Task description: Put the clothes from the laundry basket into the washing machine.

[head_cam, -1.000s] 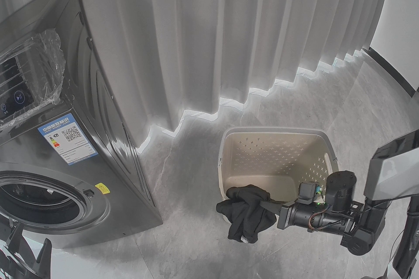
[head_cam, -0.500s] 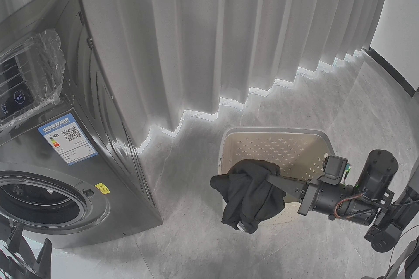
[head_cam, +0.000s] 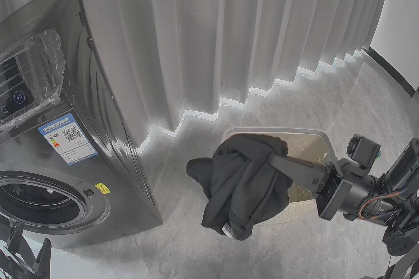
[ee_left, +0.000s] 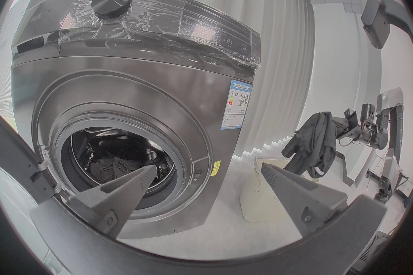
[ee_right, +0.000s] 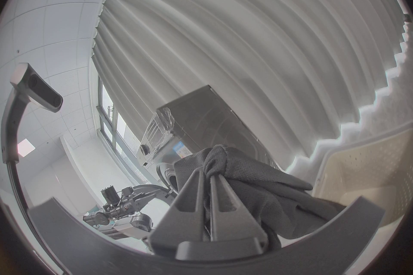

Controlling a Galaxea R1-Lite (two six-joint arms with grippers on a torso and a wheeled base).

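Clothes are lying inside the open washing machine at left, where the left gripper is hovering, its fingers spread wide. A black garment is hanging above the laundry basket, with the right gripper pinching it tight.

You have a grey marbled floor carrying everything here. The washing machine stands on it at the left (its round door opening uncovered), and the cream laundry basket sits on it to the right, well apart, near the curtain hem.
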